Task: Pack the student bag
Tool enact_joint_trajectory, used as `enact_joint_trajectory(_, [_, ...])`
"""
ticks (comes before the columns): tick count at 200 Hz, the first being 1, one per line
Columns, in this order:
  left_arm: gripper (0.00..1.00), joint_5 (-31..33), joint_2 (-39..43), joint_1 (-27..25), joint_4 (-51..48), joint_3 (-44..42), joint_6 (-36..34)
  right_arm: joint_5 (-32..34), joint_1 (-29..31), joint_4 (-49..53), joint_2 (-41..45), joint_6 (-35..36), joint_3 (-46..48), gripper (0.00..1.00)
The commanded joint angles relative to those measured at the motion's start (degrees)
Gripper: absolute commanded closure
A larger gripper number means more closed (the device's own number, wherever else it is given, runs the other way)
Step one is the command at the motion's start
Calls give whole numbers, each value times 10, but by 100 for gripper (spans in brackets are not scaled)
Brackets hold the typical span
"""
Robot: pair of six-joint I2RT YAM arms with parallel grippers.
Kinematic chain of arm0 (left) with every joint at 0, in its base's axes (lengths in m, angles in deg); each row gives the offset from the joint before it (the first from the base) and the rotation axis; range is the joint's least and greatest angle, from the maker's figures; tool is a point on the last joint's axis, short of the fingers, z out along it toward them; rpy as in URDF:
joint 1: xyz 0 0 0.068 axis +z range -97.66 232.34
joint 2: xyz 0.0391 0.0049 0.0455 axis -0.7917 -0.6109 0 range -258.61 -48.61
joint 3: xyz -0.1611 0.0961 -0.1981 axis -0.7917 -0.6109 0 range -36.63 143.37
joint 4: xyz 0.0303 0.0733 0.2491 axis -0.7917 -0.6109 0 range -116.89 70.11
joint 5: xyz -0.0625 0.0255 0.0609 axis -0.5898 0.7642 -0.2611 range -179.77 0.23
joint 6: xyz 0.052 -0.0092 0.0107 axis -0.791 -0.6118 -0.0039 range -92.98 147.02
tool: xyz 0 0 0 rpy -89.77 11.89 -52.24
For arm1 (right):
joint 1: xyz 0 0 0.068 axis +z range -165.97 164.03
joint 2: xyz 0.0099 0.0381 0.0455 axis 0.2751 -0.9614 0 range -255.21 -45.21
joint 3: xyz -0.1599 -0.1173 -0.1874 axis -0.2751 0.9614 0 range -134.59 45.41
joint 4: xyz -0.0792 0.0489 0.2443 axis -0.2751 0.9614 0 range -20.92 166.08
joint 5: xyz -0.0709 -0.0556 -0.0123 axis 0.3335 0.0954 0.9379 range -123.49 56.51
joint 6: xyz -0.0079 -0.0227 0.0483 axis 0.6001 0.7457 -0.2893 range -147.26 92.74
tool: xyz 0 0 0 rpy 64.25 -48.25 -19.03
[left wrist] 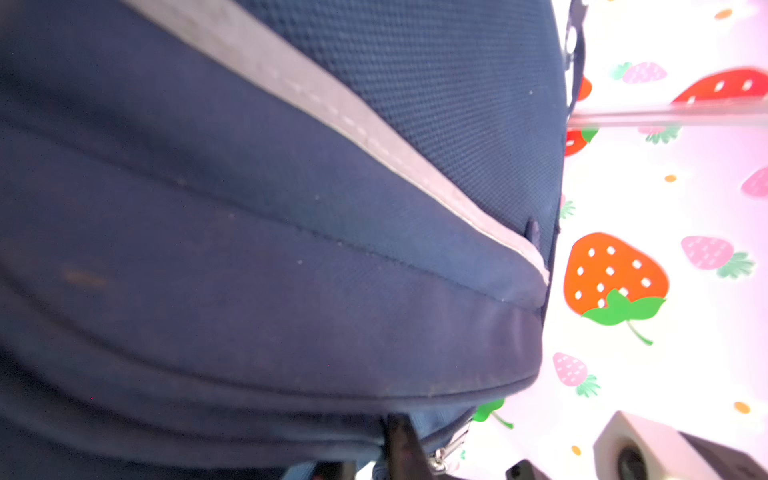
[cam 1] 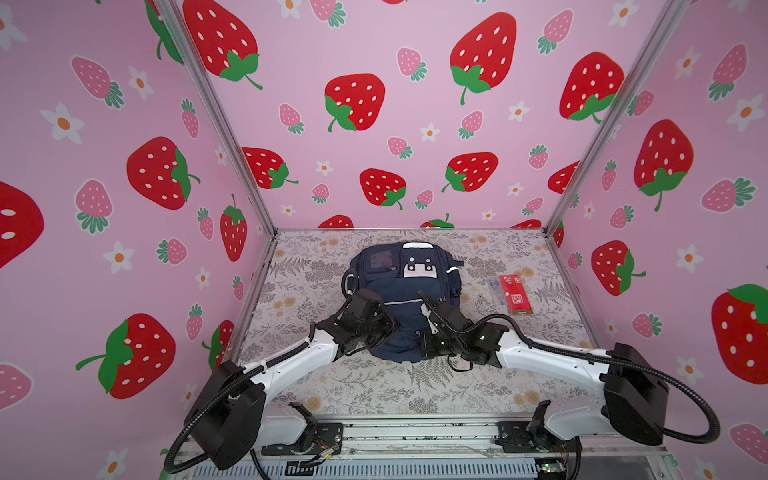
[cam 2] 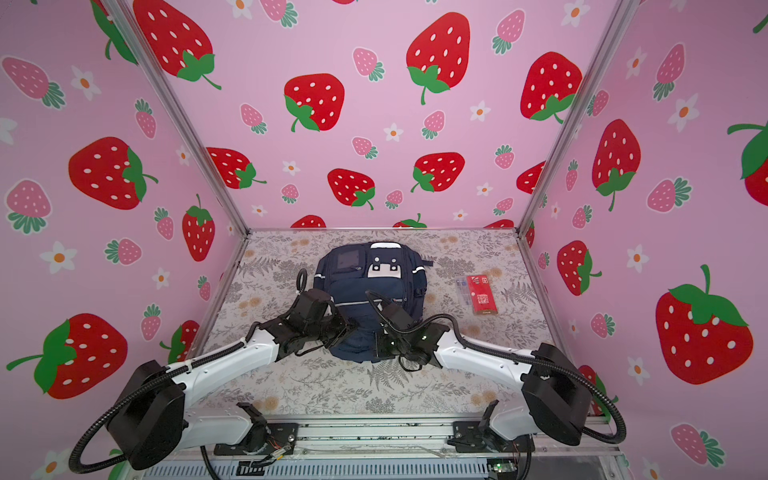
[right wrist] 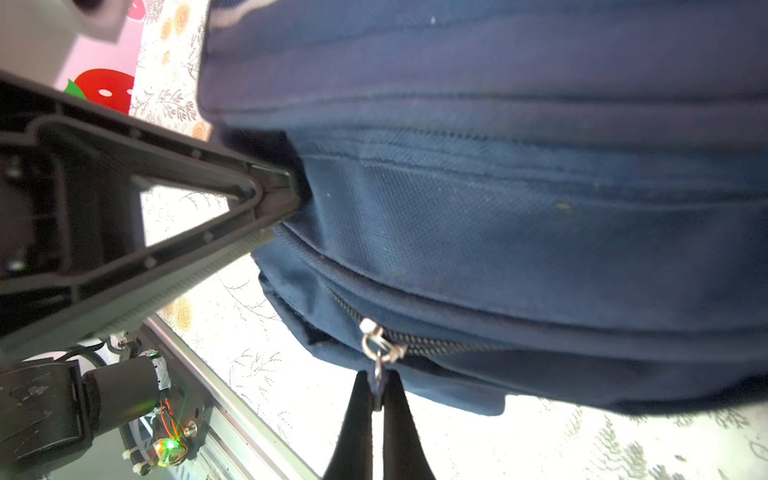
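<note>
Top views first, same story in both. The student bag (cam 1: 405,286) lies flat mid-worktop (cam 1: 374,386), patch side up. Both my arms are bent in over its near end, left arm (cam 1: 291,361) at one corner and right arm (cam 1: 540,353) at the other. A flat red pack (cam 1: 517,295) sits well apart from the bag on my right arm's side, not packed yet.

Left wrist view: pretty much all navy fabric and a pale stripe (left wrist: 332,108). One of my left fingers (left wrist: 401,440) shows as a dark sliver right against the bag's edge. Honestly can't tell if they're pinched on cloth or just leaning on it.

Right wrist view: my right fingers (right wrist: 357,419) are clamped tight on the metal zip pull (right wrist: 376,347) at the bag's near edge. The left fingers poke into the fabric just beside it.

So I reckon this is the unzip step. Next move, I'd guess: drag the pull along the teeth while the left side braces the bag so it doesn't slide.
</note>
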Motion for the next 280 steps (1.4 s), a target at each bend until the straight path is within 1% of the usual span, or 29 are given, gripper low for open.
enact_joint_trajectory(1, [93,40,2,25,-23,41,-64,9,8,51,13,12,-14,100])
enact_joint_trajectory(3, [93,39,2,27,-25,41,-67,11,7,52,14,12,-14,100])
enact_joint_trajectory(6, [98,39,2,29,-29,42,-71,13,6,56,16,14,-13,100])
enact_joint_trajectory(10, [100,40,3,32,-34,43,-75,17,5,61,19,15,-13,100])
enact_joint_trajectory(37, [100,38,6,57,-62,46,-109,29,-13,85,41,29,4,100])
enact_joint_trajectory(83, [100,31,17,92,-96,55,-156,18,-69,88,76,56,46,100])
enact_joint_trajectory(112, [100,17,25,106,-107,60,-163,4,-75,72,77,80,50,100])
enact_joint_trajectory(115, [96,14,26,106,-109,62,-163,1,-74,71,76,82,49,100])
enact_joint_trajectory(117, [91,14,26,106,-110,62,-164,-1,-73,71,76,85,49,100])
enact_joint_trajectory(123, [77,10,29,104,-115,64,-162,-7,-73,71,75,89,48,100])
enact_joint_trajectory(129, [67,7,32,101,-120,65,-157,-12,-73,71,74,93,47,100])
enact_joint_trajectory(135, [59,2,37,98,-123,63,-150,-13,-73,57,72,95,45,100])
enact_joint_trajectory(144, [51,-8,48,92,-121,58,-135,-13,-73,57,69,97,41,100])
enact_joint_trajectory(146, [47,-10,51,90,-120,56,-132,-14,-73,57,69,98,41,100])
enact_joint_trajectory(150, [42,-13,56,86,-117,52,-123,-16,-73,57,68,99,38,100])
enact_joint_trajectory(158, [37,-16,69,74,-110,43,-105,-21,-73,56,65,100,34,100])
enact_joint_trajectory(179, [33,-12,94,34,-83,22,-53,-37,-73,43,66,98,32,100])
enact_joint_trajectory(204, [36,-8,91,5,-37,6,4,-58,-74,29,72,93,30,100])
enact_joint_trajectory(222, [38,-17,67,-4,-12,9,26,-64,-74,26,78,90,30,100])
enact_joint_trajectory(243, [38,-27,39,-21,-4,15,47,-63,-74,27,79,89,30,100])
enact_joint_trajectory(280, [34,-28,26,-48,27,-1,91,-69,-73,17,78,81,34,100])
